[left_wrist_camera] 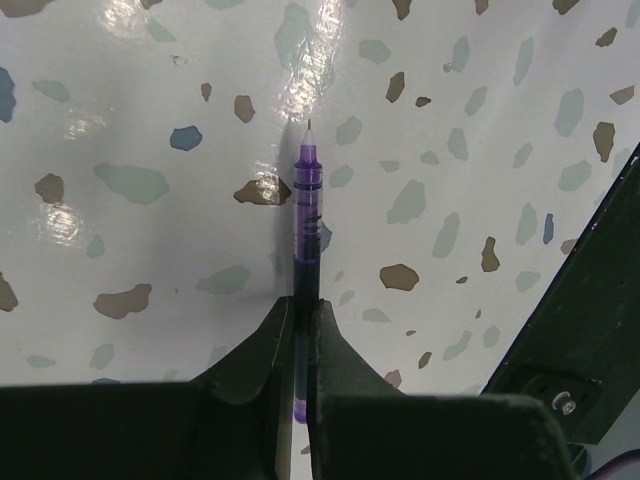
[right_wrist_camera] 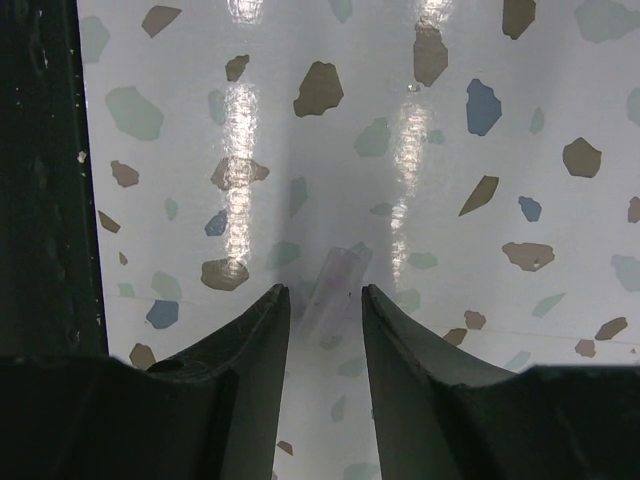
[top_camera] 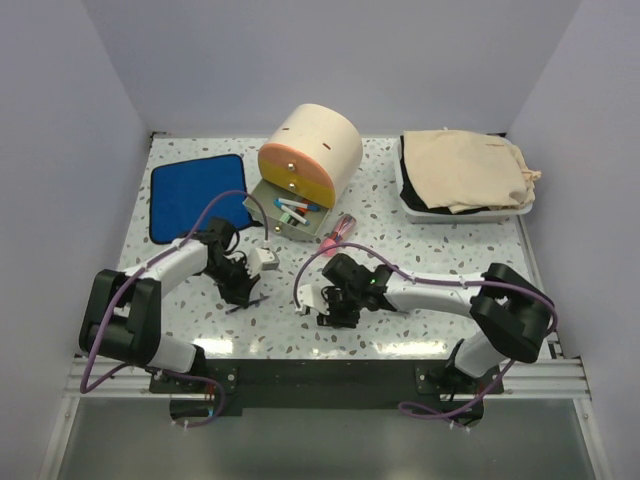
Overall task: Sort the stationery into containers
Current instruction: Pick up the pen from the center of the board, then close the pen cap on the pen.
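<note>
Pen (left_wrist_camera: 306, 215), purple, thin: gripped in the closed left fingers (left_wrist_camera: 250, 360), tip pointing away, close to the speckled desk (left_wrist_camera: 150, 120). Right fingers (right_wrist_camera: 250, 340): apart, low over the desk, with a small pale translucent piece (right_wrist_camera: 335, 280) at their tips, too blurred to identify. Cabinet (top_camera: 315, 140): far centre, one drawer (top_camera: 290, 236) pulled out, pens (top_camera: 292, 210) inside. Pink tube (top_camera: 340, 228): on the desk just right of the drawer. Cloth (top_camera: 195, 195): far left. Tray (top_camera: 470, 215) with bag (top_camera: 465, 165): far right.
</note>
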You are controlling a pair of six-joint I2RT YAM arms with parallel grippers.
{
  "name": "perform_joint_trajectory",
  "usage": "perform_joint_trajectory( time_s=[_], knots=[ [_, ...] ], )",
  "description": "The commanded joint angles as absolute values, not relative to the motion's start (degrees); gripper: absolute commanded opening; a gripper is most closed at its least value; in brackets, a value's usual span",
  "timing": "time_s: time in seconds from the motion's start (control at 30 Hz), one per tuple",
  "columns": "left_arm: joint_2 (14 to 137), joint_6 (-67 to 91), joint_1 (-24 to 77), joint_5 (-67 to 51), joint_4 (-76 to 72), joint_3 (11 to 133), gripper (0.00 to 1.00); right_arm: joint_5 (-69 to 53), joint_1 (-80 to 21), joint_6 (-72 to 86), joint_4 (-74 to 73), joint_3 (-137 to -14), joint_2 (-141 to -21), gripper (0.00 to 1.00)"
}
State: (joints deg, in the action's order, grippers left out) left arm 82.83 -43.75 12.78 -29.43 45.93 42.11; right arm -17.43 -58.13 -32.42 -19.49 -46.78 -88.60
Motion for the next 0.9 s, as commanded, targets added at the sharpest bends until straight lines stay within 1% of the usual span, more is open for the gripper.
perform_joint_trajectory(
  time_s=[0.0, 0.53, 0.87],
  knots=[
    [82.9, -46.1, 11.5, -31.6, 46.6, 44.7, 0.0, -14.2, -59.4, -30.1, -18.1, -49.9, -90.5, 0.38],
    [84.2, -48.8, 10.1, -32.3, 47.7, 46.0, 0.0, -8.3, -60.7, -30.7, -22.9, -47.9, -90.0, 0.37],
    [84.6, -49.3, 9.6, -32.2, 48.6, 46.5, 0.0, -8.6, -60.7, -28.4, -23.2, -46.2, -89.2, 0.4]
  ],
)
